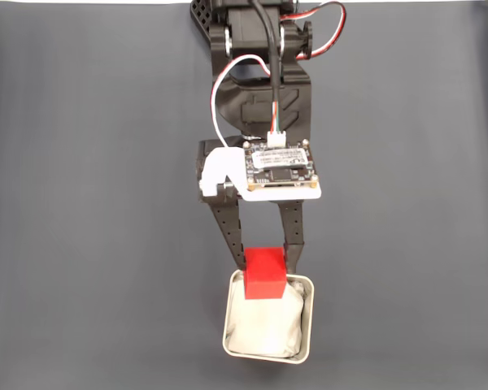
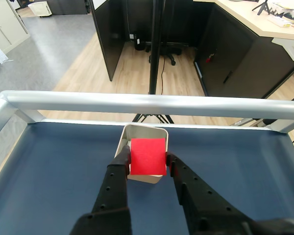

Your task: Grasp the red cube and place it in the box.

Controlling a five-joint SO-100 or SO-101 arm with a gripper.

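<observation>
Holding red cube (image 1: 265, 275) by opposite flat faces, gripper (image 1: 265, 262) fingers clamped over box (image 1: 309, 318) near rim; looks light, rigid, non-slippery.

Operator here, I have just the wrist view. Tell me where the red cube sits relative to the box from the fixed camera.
Observer: In the fixed view the red cube overlaps the box's rim on the arm's side, not its middle.
Operator: Report what is inside the box.
Observer: A white cloth-like lining, crumpled, fills it; nothing else lies in it.
Operator: Confirm the grip from that camera.
Observer: The gripper has a black finger on each side of the cube, closed against it.
Operator: Describe the table around the box.
Observer: A plain dark grey mat lies on both sides of the box.
</observation>
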